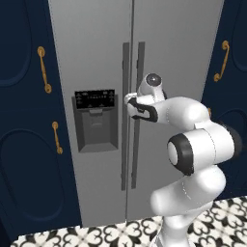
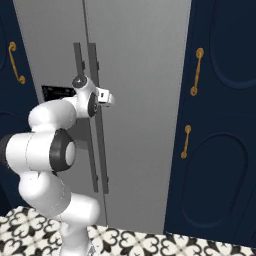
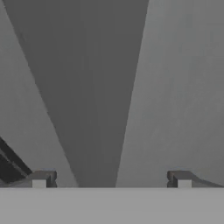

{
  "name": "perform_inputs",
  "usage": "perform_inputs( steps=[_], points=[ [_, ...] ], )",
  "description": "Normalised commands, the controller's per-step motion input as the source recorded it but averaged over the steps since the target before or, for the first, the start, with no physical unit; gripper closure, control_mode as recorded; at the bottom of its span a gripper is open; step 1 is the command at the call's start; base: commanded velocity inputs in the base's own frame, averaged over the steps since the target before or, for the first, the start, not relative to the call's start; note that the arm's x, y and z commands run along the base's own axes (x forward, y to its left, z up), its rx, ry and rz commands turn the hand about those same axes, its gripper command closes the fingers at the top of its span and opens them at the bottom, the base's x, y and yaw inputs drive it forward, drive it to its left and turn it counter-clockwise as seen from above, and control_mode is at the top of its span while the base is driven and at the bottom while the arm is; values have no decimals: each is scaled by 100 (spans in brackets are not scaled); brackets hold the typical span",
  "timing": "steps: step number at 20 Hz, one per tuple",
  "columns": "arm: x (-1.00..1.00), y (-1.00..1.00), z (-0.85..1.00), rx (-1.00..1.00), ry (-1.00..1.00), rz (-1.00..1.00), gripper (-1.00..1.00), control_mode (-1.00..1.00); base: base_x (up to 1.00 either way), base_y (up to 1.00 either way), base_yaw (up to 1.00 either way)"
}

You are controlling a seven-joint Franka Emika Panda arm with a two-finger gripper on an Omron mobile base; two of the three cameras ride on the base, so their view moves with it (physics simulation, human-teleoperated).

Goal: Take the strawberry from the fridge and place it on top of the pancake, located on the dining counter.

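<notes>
The fridge (image 1: 96, 58) stands straight ahead, tall and grey, with both doors closed. Two long dark handles (image 1: 125, 144) run down its middle seam. My gripper (image 1: 129, 101) is open and sits right at these handles, about level with the control panel (image 1: 95, 98); it also appears in the right base view (image 2: 107, 96). In the hand view one dark handle (image 3: 96, 109) runs up between my spread fingertips (image 3: 41, 179), and my gripper (image 3: 111, 180) holds nothing. The strawberry is hidden behind the closed doors. The pancake and the dining counter are out of view.
Navy cabinets (image 1: 24, 144) with brass handles (image 1: 44, 70) flank the fridge on the left, and more navy doors (image 2: 220, 125) stand on the right. A recessed dispenser (image 1: 96, 128) sits under the panel. The floor (image 1: 96, 236) is black-and-white patterned tile.
</notes>
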Motion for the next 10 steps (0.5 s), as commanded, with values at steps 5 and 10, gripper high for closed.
perform_inputs(
  steps=[5, 10],
  points=[
    [61, 0, -22, 0, -1, 0, -100, -100, 0, 0, 0],
    [71, 0, -33, -1, -3, -1, 100, -100, 0, 0, 0]
  ],
)
